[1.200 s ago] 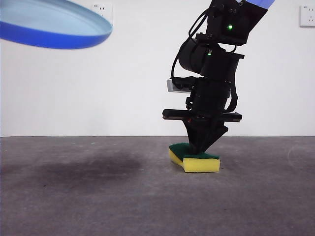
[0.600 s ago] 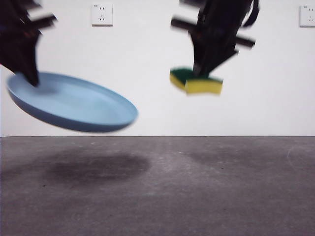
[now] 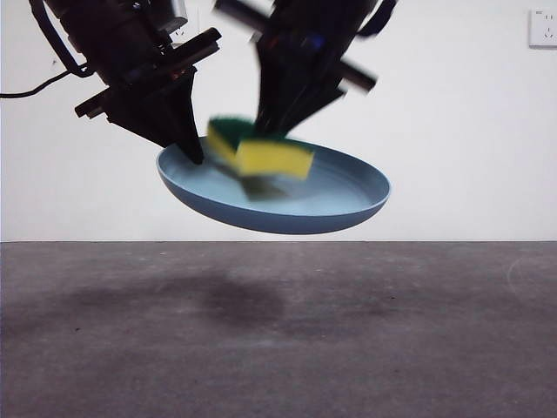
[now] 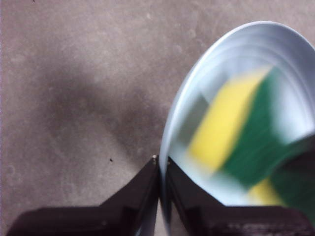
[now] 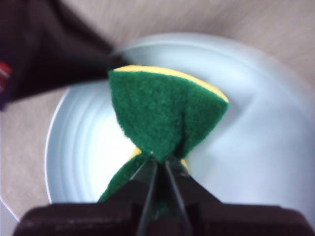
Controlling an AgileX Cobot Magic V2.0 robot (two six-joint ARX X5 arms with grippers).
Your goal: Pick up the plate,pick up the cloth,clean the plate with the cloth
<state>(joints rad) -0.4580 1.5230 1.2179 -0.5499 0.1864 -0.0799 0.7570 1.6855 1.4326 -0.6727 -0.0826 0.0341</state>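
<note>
Grey table (image 3: 435,348), matte, mottled w/ dark shadow patches at left-centre. White wall (image 3: 452,131) behind. White wall socket (image 3: 543,28) at upper right, partly cut off by frame edge.

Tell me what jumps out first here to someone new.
The light-blue plate hanging tilted in mid-air above the table, pinched at its rim by the left pincer. Next, the yellow-and-green sponge, blurred with motion, held over the plate's bowl by the right pincer.
</note>
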